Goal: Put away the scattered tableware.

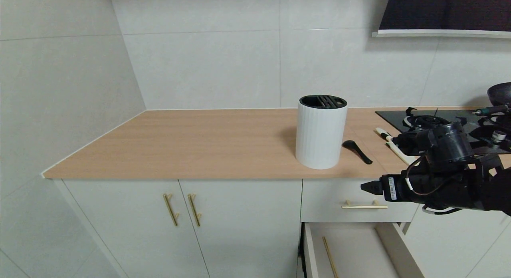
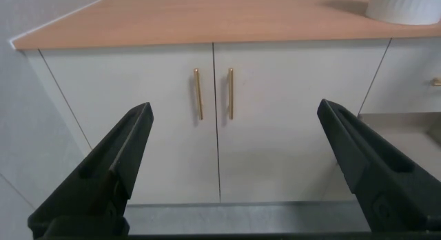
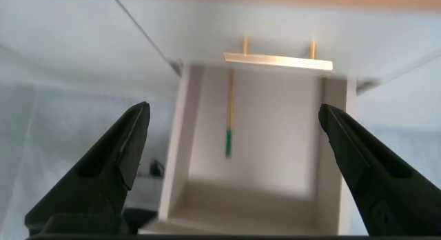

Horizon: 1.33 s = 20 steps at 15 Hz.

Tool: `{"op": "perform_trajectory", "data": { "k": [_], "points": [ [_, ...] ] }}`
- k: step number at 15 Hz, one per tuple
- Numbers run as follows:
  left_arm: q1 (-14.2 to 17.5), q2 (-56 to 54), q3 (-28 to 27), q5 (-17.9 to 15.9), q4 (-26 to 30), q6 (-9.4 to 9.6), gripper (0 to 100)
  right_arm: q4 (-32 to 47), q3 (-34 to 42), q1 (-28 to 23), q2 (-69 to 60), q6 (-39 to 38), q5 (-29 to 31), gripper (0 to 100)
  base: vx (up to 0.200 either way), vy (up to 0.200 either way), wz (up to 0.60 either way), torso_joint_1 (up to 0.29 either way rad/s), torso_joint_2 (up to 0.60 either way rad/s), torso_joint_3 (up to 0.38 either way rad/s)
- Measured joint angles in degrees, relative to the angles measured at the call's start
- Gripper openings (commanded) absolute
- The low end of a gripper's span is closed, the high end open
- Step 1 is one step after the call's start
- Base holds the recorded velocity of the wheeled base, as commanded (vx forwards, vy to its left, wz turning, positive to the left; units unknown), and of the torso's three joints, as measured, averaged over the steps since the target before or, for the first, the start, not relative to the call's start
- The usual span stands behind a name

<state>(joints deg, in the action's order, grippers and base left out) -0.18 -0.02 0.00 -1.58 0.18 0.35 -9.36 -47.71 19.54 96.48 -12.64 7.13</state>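
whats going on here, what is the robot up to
The right gripper hangs open and empty over the open white drawer, where a thin wooden stick with a green end lies. A black spoon and a white-handled utensil lie on the wooden countertop near the white ribbed cylindrical holder. The left gripper is open, facing the white cabinet doors.

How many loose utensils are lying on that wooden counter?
2. A black spoon lies just right of the white holder; a white-handled utensil lies further right beside the stove, partly behind the right arm, which may hide more.
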Motion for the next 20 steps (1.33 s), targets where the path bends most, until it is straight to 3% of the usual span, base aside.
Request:
{"op": "perform_trajectory", "data": {
  "k": [5, 11, 20],
  "points": [
    [0.0, 0.0, 0.0, 0.0, 0.0, 0.0, 100, -16.4, -1.5, -3.3, 5.2, 7.6, -0.8, 100, 0.0, 0.0, 0.0, 0.0, 0.0, 0.0],
    [0.0, 0.0, 0.0, 0.0, 0.0, 0.0, 100, -17.8, -16.0, -10.5, 15.7, 15.0, -6.9, 100, 0.0, 0.0, 0.0, 0.0, 0.0, 0.0],
    [0.0, 0.0, 0.0, 0.0, 0.0, 0.05, 100, -19.3, -27.4, -12.3, 31.6, 15.0, -7.2, 100, 0.0, 0.0, 0.0, 0.0, 0.0, 0.0]
  ]
}}
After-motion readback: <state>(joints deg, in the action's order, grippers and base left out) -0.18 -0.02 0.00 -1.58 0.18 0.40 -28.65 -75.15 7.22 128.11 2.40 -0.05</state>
